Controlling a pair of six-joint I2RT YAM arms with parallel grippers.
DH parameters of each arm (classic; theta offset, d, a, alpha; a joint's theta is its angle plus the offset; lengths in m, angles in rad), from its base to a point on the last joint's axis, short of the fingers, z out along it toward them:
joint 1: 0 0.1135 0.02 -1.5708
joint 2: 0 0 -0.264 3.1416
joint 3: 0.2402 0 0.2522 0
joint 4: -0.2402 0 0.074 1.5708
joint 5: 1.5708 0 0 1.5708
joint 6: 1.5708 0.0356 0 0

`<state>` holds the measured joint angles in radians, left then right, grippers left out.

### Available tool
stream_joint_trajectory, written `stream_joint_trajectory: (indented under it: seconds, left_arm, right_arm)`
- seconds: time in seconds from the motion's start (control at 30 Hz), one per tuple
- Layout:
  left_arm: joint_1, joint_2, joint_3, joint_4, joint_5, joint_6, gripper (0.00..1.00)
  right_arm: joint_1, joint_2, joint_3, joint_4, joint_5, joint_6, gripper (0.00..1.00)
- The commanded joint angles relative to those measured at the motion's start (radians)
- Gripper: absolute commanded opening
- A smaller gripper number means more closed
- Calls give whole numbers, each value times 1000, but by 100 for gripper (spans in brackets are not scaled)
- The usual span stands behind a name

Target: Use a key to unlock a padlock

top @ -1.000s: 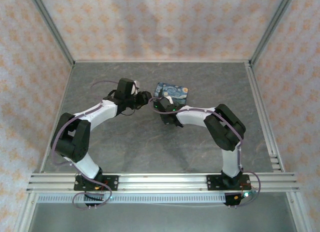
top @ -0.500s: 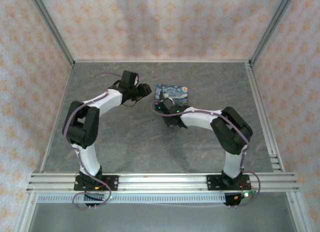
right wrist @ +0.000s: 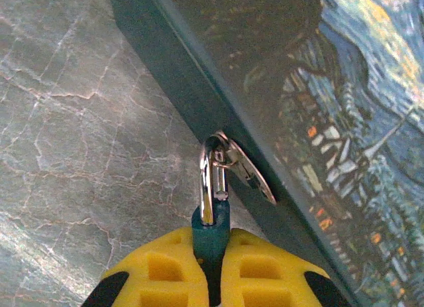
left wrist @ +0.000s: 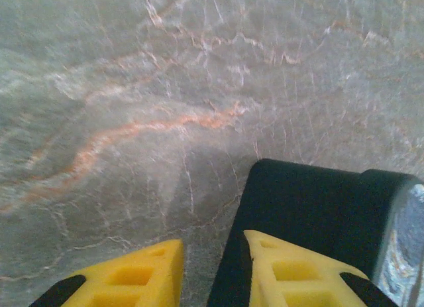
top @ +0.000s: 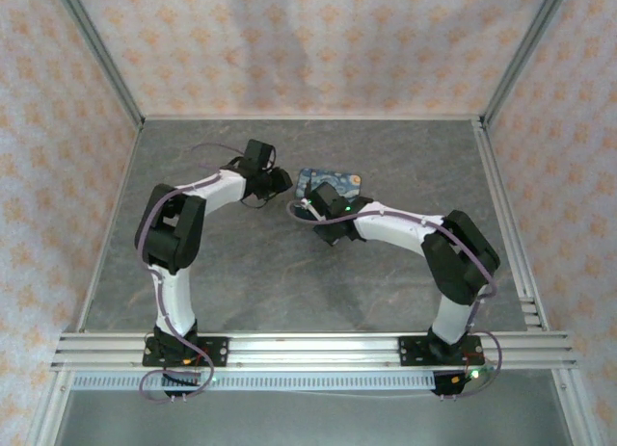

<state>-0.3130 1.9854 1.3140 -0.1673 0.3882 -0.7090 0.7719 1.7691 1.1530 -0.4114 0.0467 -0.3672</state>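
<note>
Top external view, entry one, what has changed: we note that the left arm's elbow has swung in from the 9 o'clock edge of the table (top: 289,273) and now stands taller, while the right arm's elbow has slid out toward 3 o'clock and its wrist has come over the near edge of the box (top: 333,179). The left gripper (top: 281,181) remains just at the box's 9 o'clock side and the right gripper (top: 307,211) at its 7 o'clock corner. Entry two, right wrist view: right gripper (right wrist: 212,237) at 6 o'clock, yellow fingers pressed together on the teal body of the padlock (right wrist: 209,207), whose silvery shackle runs through a metal hasp (right wrist: 250,173) on the side of the box (right wrist: 344,121). Entry three, left wrist view: left gripper (left wrist: 213,244) at 6 o'clock, jaws apart with bare table between them; a black part (left wrist: 305,207) lies at 4 o'clock, which we cannot identify. We cannot make out the key anywhere. We judge the lock steadied for the key, yet unlocking is not begun. Entry four, surface: grey stone-patterned top with pale and rusty veins, matt. Entry five, room: wallpaper (top: 308,41) in a peach floral print on three sides, aluminium rails (top: 308,350) at 6 o'clock.
</note>
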Motion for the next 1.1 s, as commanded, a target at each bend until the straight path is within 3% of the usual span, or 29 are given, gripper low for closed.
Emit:
stream_joint_trajectory:
  seconds: [0.0, 0.23, 0.7, 0.93, 1.07]
  left_arm:
    - [-24, 6, -17, 39, 0, -18, 29]
    - [-35, 4, -67, 100, 5, -48, 27]
    - [-73, -6, -97, 118, 2, -56, 23]
    - [-89, 9, -111, 142, 24, -64, 10]
    - [-100, 9, -120, 149, 21, -69, 8]
  right_arm:
    - [4, 11, 40, -33, -17, -94, 0]
    - [16, 39, 66, -35, -19, -179, 0]
    - [55, 77, 96, 78, 19, -172, 0]
    - [56, 86, 149, 110, -26, -212, 0]
    - [61, 109, 165, 128, -30, -222, 0]
